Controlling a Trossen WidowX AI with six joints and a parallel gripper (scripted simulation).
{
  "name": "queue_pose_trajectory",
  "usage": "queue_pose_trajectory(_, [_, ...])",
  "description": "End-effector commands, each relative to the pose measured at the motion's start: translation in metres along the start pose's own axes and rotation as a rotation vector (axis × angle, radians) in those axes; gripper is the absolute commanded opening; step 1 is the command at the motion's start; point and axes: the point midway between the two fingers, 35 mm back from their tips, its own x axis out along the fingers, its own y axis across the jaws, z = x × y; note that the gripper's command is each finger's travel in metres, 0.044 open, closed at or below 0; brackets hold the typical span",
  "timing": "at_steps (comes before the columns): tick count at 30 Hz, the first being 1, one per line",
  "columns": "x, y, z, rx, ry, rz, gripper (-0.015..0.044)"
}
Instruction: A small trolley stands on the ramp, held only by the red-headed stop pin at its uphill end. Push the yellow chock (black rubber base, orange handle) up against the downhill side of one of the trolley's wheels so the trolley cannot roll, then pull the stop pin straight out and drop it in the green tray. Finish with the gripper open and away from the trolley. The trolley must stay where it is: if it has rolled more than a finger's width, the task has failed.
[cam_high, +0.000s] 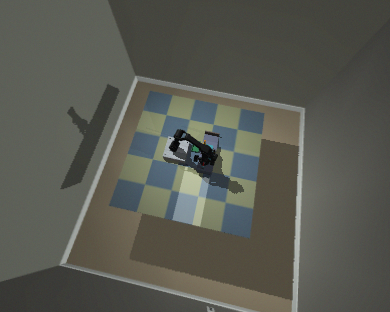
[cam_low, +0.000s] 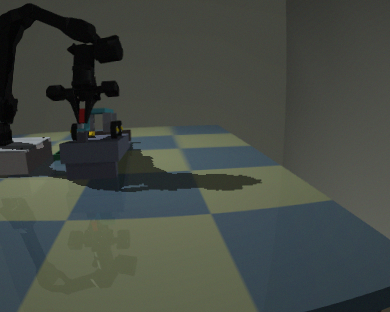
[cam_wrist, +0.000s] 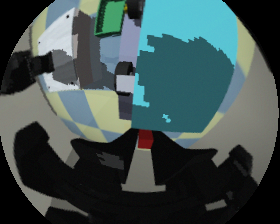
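Observation:
The teal-topped trolley (cam_low: 103, 111) (cam_wrist: 192, 27) stands on the grey ramp (cam_low: 90, 153) (cam_wrist: 129, 45). The red-headed stop pin (cam_low: 82, 114) (cam_wrist: 145, 142) is upright at the trolley's near end in the exterior view. My gripper (cam_low: 82, 119) (cam_wrist: 144, 125) points down, its two fingertips closed in on either side of the red head. The pin's lower part is hidden in the wrist view. The green tray (cam_wrist: 110, 19) (cam_high: 195, 148) lies beside the ramp. A small orange spot, perhaps the chock's handle (cam_high: 204, 143), shows near the trolley; whether the chock touches a wheel cannot be told.
The white-topped base block (cam_high: 175, 151) (cam_wrist: 56, 55) stands beside the ramp, on the tray's side. The arm (cam_low: 60, 21) arches over from it. A dark bar (cam_high: 212, 134) crosses the ramp's far end. The checkered floor (cam_low: 150, 250) surrounds everything.

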Motion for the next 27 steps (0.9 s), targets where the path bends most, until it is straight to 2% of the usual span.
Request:
queue_pose_trajectory(1, [0.0, 0.0, 0.0, 0.0, 0.0, 0.0, 0.0039])
queue_pose_trajectory(7, [0.0, 0.0, 0.0, 0.0, 0.0, 0.0, 0.0])
queue_pose_trajectory(27, [-0.017, 0.001, -0.002, -0.004, -0.003, 0.002, 0.0])
